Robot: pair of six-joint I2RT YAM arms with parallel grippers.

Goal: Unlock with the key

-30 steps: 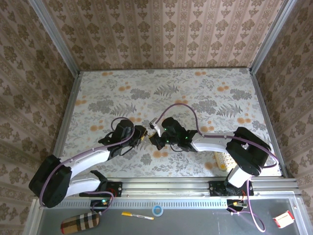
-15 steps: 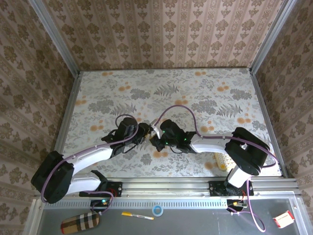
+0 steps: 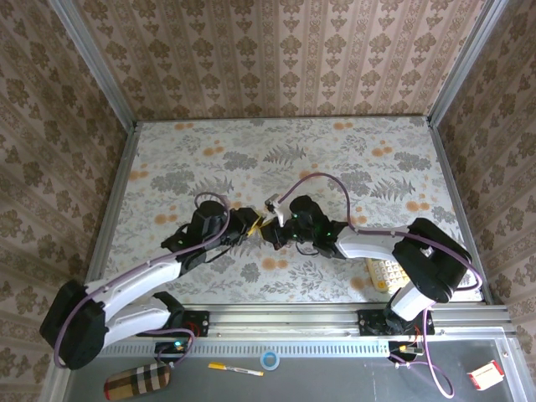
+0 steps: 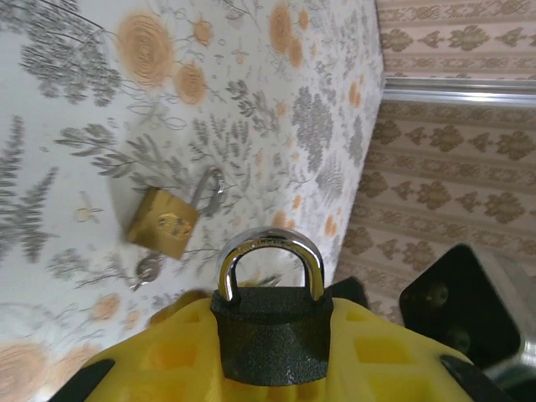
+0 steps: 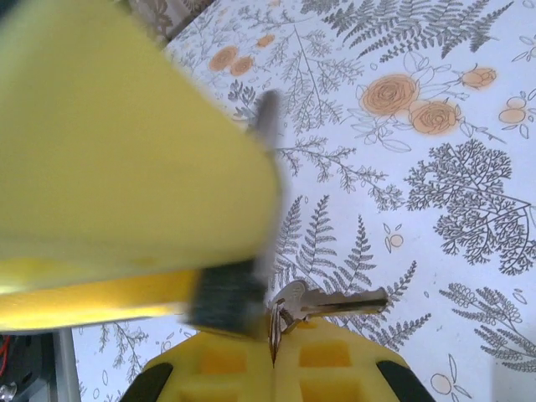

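Note:
My left gripper (image 4: 269,311) is shut on a dark padlock (image 4: 270,339), whose silver shackle (image 4: 270,248) stands closed above the yellow fingers. My right gripper (image 5: 274,337) is shut on a thin silver key (image 5: 274,325), seen edge-on between its yellow pads. A second silver key (image 5: 339,301) on the same ring sticks out to the right. The dark padlock (image 5: 226,300) and the left gripper's yellow finger (image 5: 126,151) loom blurred right against the held key. In the top view the left gripper (image 3: 252,224) and right gripper (image 3: 276,232) meet tip to tip at mid-table.
A brass padlock (image 4: 164,222) with an open shackle and its keys lies on the floral tabletop (image 4: 75,117) beyond the left gripper. A cream grid-patterned item (image 3: 382,273) lies by the right arm's base. Metal rails and papered walls ring the table.
The right wrist has drifted right and a little away from the bases, and the left wrist has eased slightly left. Both grippers stay shut and tip to tip.

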